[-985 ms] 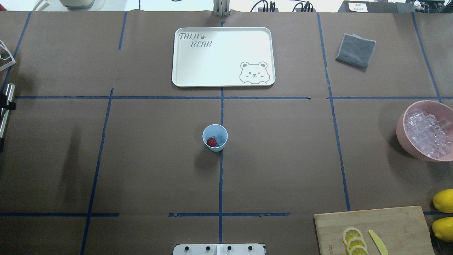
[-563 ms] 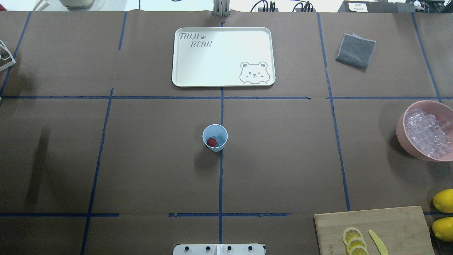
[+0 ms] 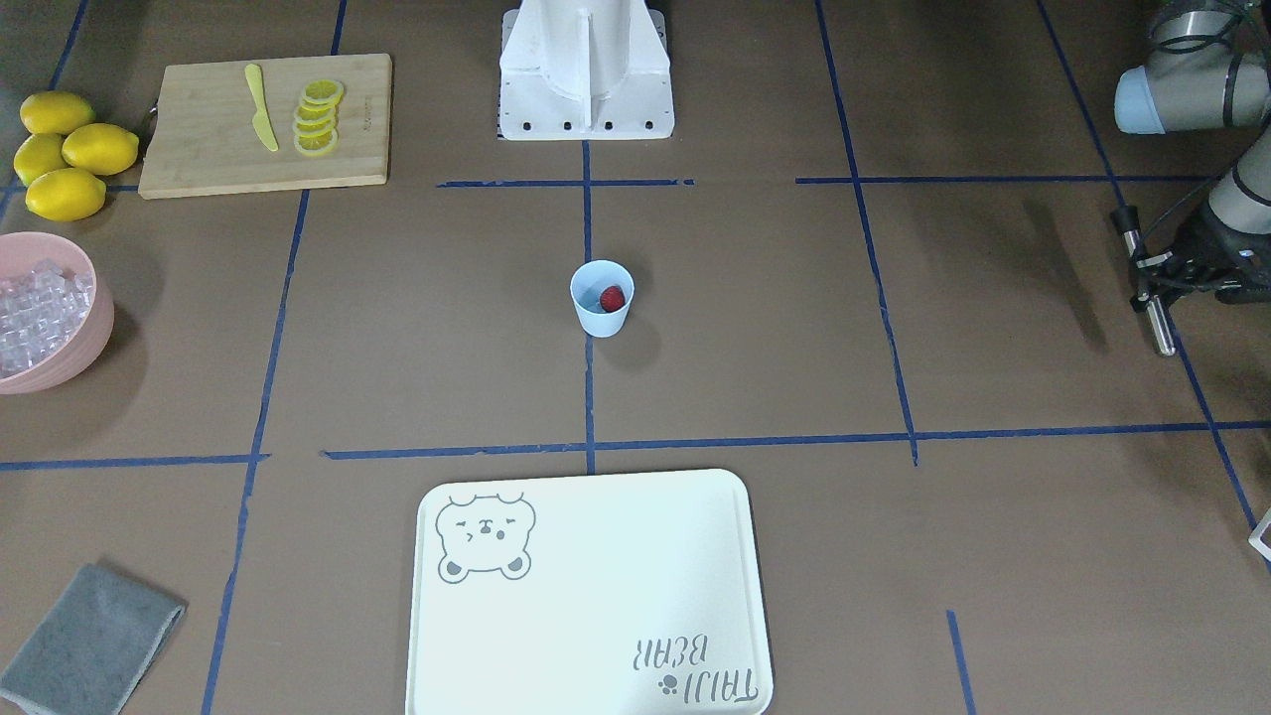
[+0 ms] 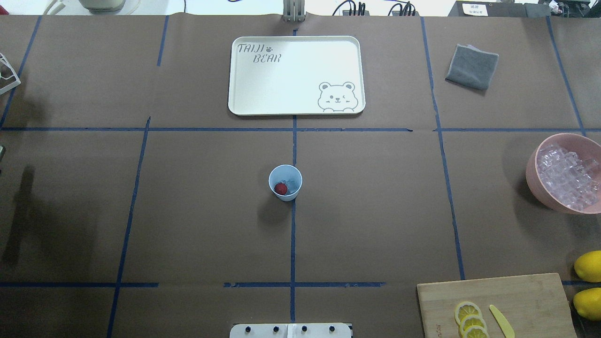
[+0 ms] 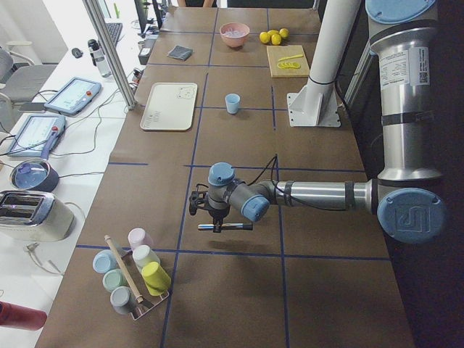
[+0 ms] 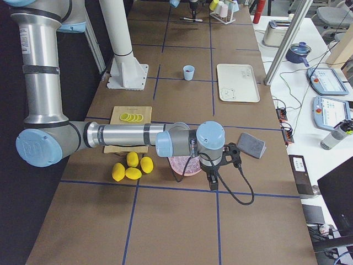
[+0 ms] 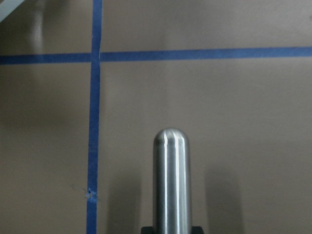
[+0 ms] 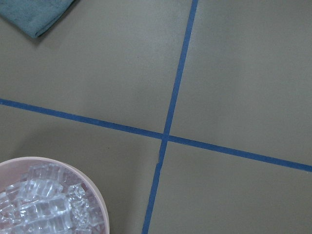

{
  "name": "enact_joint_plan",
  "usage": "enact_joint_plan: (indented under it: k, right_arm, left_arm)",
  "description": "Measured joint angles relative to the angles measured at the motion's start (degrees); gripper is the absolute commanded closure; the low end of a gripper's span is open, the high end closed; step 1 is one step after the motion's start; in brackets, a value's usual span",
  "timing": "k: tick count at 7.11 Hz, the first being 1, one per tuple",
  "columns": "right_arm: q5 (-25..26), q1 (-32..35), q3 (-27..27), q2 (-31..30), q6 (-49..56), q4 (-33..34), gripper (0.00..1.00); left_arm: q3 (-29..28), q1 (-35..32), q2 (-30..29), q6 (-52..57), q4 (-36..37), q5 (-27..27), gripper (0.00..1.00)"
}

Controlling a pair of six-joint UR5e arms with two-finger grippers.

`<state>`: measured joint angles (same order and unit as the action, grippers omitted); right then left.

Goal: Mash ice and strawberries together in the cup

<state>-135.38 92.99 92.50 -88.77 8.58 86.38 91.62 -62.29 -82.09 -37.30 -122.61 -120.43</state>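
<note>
The pale blue cup (image 4: 285, 182) stands upright at the table's middle, also in the front view (image 3: 602, 298). Inside it lie one dark red strawberry (image 4: 281, 188) and clear ice (image 4: 292, 183). My left gripper (image 3: 1149, 283) is far off at the table's left end, shut on a steel rod (image 3: 1158, 323) with a rounded tip (image 7: 171, 180), held above the bare table. It is out of the overhead view. My right gripper (image 6: 213, 181) hovers by the pink bowl and shows only in the right side view; I cannot tell if it is open.
A pink bowl (image 4: 532, 171) full of ice sits at the right. A white tray (image 4: 296, 75) lies behind the cup. A cutting board (image 4: 526, 295) with lemon slices and a yellow knife, lemons (image 4: 589, 265), a grey cloth (image 4: 472, 66) and a cup rack (image 5: 134, 279) stand around the edges.
The steel rod and my left gripper have moved out past the overhead view's left edge; their shadow has slid left. The cup has not moved.
</note>
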Motion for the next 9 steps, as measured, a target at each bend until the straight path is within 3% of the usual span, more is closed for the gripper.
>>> enact_joint_plan:
  k: [1, 2, 3, 4, 5, 9]
  right_arm:
    - [0.02, 0.00, -0.02, 0.03, 0.02, -0.02, 0.00]
    - [0.02, -0.04, -0.04, 0.06, 0.03, 0.00, 0.00]
    - [0.02, -0.10, -0.04, 0.07, 0.03, -0.01, 0.00]
    - [0.05, -0.13, -0.04, 0.08, 0.03, -0.04, 0.00]
    - [0.06, -0.16, -0.04, 0.12, 0.03, -0.06, 0.00]
    - [0.03, -0.18, 0.04, 0.14, 0.03, -0.07, 0.00]
  left_arm:
    - [-0.41, 0.85, -0.04, -0.01, 0.00, 1.12, 1.00]
    - [-0.64, 1.39, -0.13, 0.01, 0.00, 1.98, 0.91]
    - [-0.80, 1.64, -0.20, 0.09, -0.01, 2.37, 0.71]
    - [-1.06, 1.76, -0.39, 0.65, -0.01, 2.50, 0.32]
    - [-1.63, 1.79, -0.82, 1.58, 0.04, 2.54, 0.00]
    - [-2.31, 1.77, -1.70, 3.54, 0.18, 4.08, 0.00]
